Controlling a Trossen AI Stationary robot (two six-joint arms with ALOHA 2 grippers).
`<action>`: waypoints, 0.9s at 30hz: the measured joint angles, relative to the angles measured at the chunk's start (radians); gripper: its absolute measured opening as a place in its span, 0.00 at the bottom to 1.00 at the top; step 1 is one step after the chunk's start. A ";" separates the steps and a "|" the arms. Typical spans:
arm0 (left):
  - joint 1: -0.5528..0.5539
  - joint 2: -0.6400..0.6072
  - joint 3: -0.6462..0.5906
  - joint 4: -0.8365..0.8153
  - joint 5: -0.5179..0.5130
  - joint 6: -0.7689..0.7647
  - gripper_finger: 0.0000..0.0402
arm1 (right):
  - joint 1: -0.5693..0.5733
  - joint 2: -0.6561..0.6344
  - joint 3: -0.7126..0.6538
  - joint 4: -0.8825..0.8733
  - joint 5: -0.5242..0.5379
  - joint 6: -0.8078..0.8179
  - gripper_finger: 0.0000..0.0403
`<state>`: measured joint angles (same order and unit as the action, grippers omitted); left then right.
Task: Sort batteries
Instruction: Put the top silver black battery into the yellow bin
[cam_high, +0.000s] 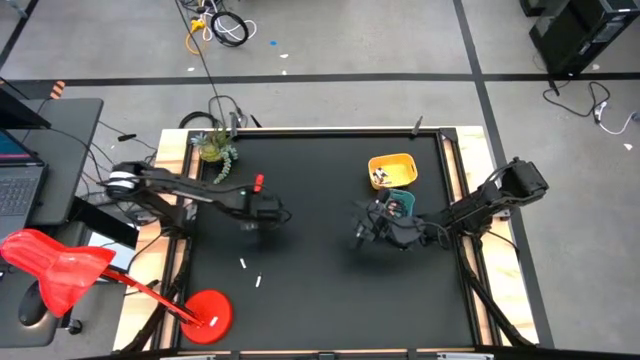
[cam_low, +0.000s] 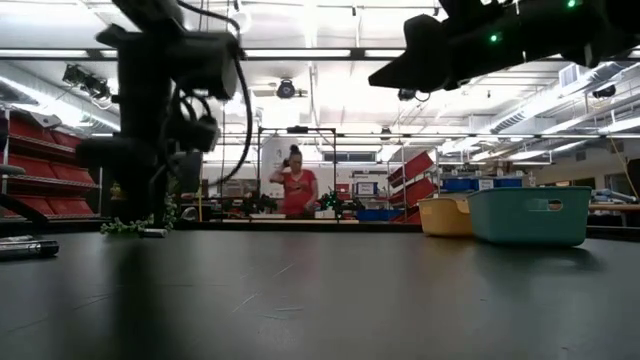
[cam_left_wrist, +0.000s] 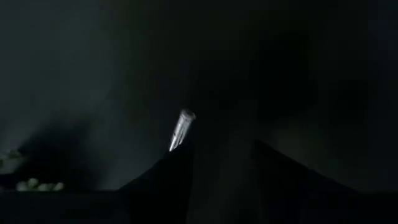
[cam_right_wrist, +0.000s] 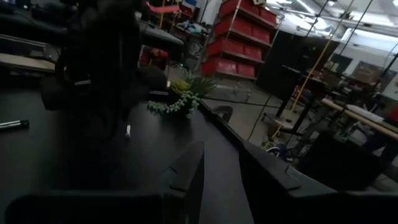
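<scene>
We have the left gripper (cam_high: 262, 213) low over the black table (cam_high: 320, 300), left of centre, and in its wrist view a pale battery (cam_left_wrist: 181, 129) stands up at the tip of one finger (cam_left_wrist: 168, 180), tilted, with its long axis running away from the camera. The two fingers show a clear gap between them, so we read the jaws as parted, with the battery touching or just beside one finger rather than clamped; whether it is truly pinched we cannot tell. Two more pale batteries (cam_high: 243, 264) lie loose on the table, nearer the front edge and a little left of that gripper, each a short sliver set at its own slant. The left arm is plainly the nearer one to all of these. Our right gripper (cam_high: 362, 228) hovers right of centre, beside the teal tray (cam_high: 400, 203) and yellow tray (cam_high: 392, 170) (both already hold batteries), its fingers apart with nothing seen between them. For the next move, we judge the left jaws must straddle the battery across its long axis before closing.
</scene>
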<state>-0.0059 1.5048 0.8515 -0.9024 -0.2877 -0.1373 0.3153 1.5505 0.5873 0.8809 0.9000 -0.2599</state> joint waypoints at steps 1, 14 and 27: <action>0.000 0.030 0.019 -0.030 0.004 0.039 0.40 | -0.004 0.000 0.000 -0.008 -0.010 0.011 0.27; 0.050 0.272 0.166 -0.241 -0.039 0.281 0.40 | -0.011 0.001 0.000 -0.032 -0.035 0.025 0.27; 0.150 0.361 0.179 -0.219 -0.028 0.412 0.39 | -0.012 0.001 0.000 -0.050 -0.036 0.022 0.27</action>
<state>0.1437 1.8654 1.0303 -1.1216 -0.3156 0.2746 0.3035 1.5513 0.5873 0.8307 0.8635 -0.2379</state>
